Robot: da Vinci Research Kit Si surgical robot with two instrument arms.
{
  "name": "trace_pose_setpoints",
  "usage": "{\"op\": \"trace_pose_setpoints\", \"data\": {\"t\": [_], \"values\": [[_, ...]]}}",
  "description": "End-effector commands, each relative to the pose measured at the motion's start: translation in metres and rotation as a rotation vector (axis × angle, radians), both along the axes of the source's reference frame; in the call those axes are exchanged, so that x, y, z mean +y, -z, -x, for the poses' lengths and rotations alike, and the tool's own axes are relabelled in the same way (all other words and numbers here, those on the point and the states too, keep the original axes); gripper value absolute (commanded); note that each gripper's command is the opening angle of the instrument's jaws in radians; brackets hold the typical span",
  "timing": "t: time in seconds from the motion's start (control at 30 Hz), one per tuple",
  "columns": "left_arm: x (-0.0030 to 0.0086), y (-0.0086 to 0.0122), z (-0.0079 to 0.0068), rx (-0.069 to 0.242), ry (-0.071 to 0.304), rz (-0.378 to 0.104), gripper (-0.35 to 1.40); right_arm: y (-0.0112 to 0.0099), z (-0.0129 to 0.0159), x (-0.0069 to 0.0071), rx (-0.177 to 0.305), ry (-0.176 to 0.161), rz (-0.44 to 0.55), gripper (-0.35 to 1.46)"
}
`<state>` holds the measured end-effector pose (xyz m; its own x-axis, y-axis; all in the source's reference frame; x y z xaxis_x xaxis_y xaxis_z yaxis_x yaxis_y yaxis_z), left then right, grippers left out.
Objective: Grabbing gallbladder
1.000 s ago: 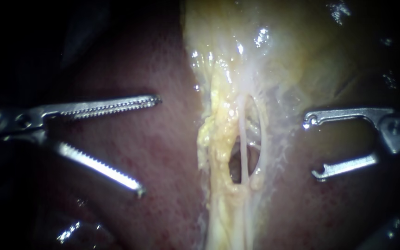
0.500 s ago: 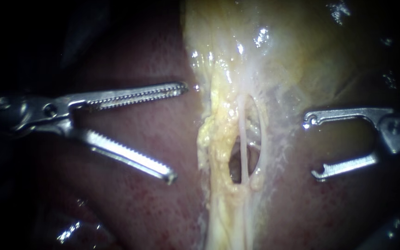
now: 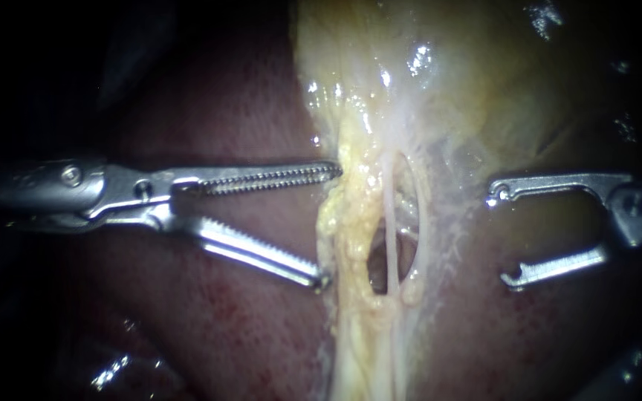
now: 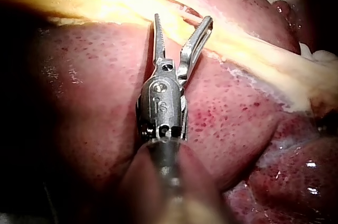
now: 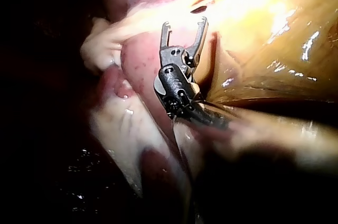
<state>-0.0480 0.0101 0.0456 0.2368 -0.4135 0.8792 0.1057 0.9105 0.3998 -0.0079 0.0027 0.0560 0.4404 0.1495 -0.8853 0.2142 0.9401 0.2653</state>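
Having been slid rightward, the left instrument's hand [image 3: 332, 226] is now parked against the yellow edge of the gallbladder [image 3: 447, 82], mid-frame. It's spread wide, nothing gripped yet, so closing's probably next.

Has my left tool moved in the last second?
Yes. The left tool has advanced toward the yellow tissue strip; its open jaws now reach the strip's edge. The right tool has not shifted.
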Motion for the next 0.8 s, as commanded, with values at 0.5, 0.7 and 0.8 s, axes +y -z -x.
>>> {"op": "trace_pose_setpoints", "data": {"t": [0.5,0.7,0.8], "values": [[0.0009,-0.0010,0.0009,0.031,0.023,-0.032,0.19,0.0000,0.0001,0.0000,0.000,0.000,0.000,0.57],[0.0010,-0.0016,0.0004,0.048,0.023,-0.037,-0.27,0.0000,0.0001,0.0000,0.000,0.000,0.000,0.57],[0.0012,-0.0020,0.0000,0.054,0.022,-0.037,-0.35,0.0000,0.0001,0.0000,0.000,0.000,0.000,0.57]]}}
